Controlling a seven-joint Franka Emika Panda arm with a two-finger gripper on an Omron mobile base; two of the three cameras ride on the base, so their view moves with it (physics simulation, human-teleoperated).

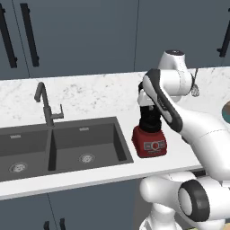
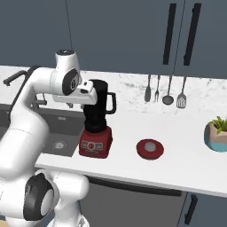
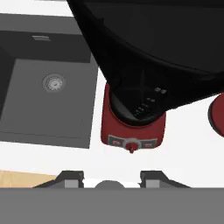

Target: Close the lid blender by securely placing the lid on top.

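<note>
- No brand name or readable writing shows on anything; the blender [image 2: 96,126] carries only round buttons and small marks on the front of its red base, too small to read.
- The blender stands upright on the white speckled counter [image 2: 186,155], just to the right of the dark double sink [image 1: 58,146], its smoky-black jar open at the top with the handle on the right in the right base view.
- The lid [image 2: 150,148], a round red cap with a grey centre, lies flat on the counter to the right of the blender, near it but apart.
- The gripper [image 3: 111,180] hangs beside the jar, looking down; its two dark fingertips [image 3: 70,179] stand moderately spread with nothing between them.
- A grey faucet [image 1: 46,105] rises behind the sink.
- Four utensils [image 2: 165,91] hang on the marbled backsplash.
- A green plant in a teal pot [image 2: 216,133] sits at the counter's right end.
- Dark blue-grey cabinets [image 2: 124,35] with long black handles fill the wall above, and similar doors run below the counter.
</note>
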